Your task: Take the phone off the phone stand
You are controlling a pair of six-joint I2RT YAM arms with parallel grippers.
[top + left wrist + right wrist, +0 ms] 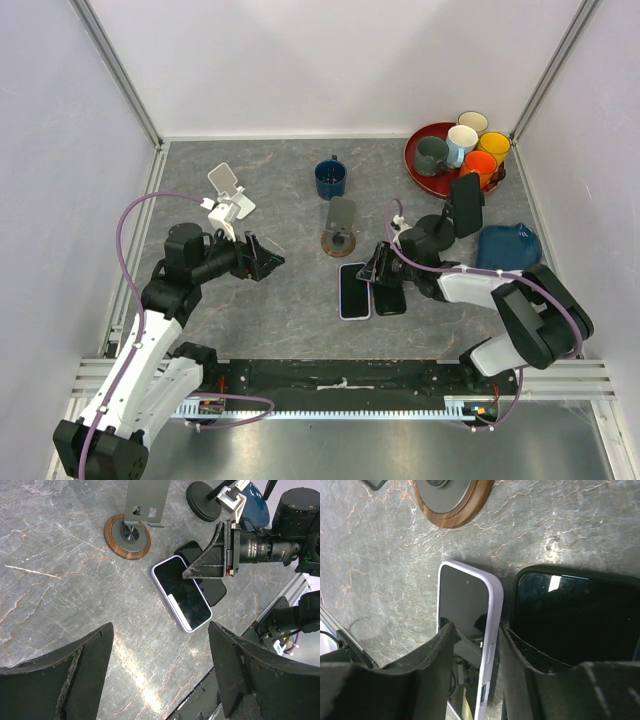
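Overhead first: we see the phone (353, 292), in a lavender case, lying flat and face up on the grey table (290, 310). It is off the phone stand (341, 228), which stands empty on its round wooden base near the phone's 12 o'clock. A dark phone (391, 300) lies just beside it at 3 o'clock. The right gripper (378, 268) sits low over the seam between the two phones, at the lavender phone's 1 o'clock corner. The left gripper (262, 258) hovers well apart at 9 o'clock, holding nothing.

From the left wrist, we look out between that gripper's widely spread fingers (65, 675). The stand is at 11 o'clock and the phone at centre. The right gripper's tip is touching or almost touching the phone's upper right edge; we cannot tell which.

From the right wrist, the jaws are parted a little and the phone's lavender side edge runs up through the gap. They do not look clamped on it. The dark phone fills the 3 o'clock side.

We judge the removal done and the step in hand to be letting go. To do it well, we would spread wider before moving. Then we would lift straight up and back toward 5 o'clock, so neither finger drags the case or nudges the dark phone.
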